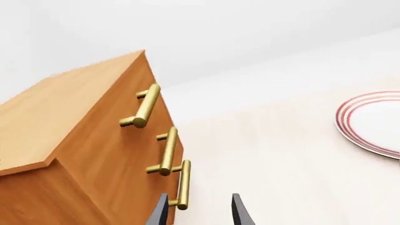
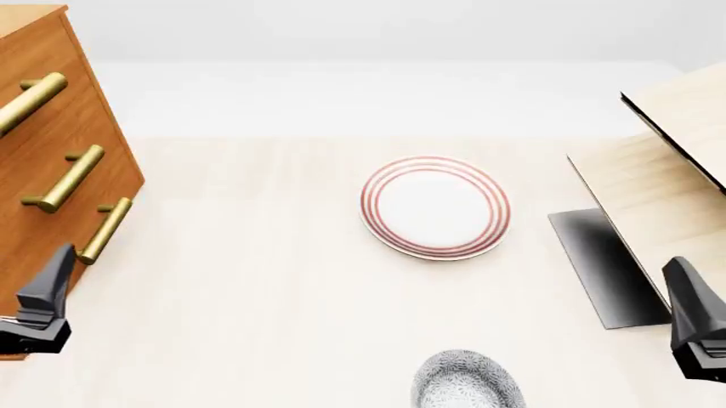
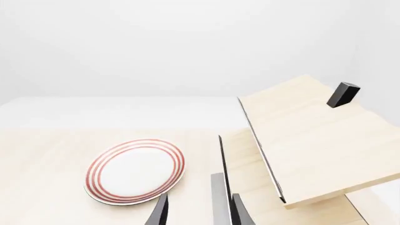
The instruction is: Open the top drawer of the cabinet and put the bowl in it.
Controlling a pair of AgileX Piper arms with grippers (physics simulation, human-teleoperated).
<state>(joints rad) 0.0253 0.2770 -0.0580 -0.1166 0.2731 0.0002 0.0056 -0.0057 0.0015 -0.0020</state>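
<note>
Brass handle of top drawer sits above and ahead of left claw, jaws apart, holding nothing. Advise: rise, square up, straddle bar. Bowl on tabletop, right of claw.

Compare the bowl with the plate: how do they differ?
The bowl is speckled grey-blue and white; the plate is plain white with red rings at its rim. The bowl looks smaller across, the plate wider and flat. The bowl sits at the near table edge, partly cut off in the front view; the plate lies mid-table, fully visible. Both are round and untouched.
</note>
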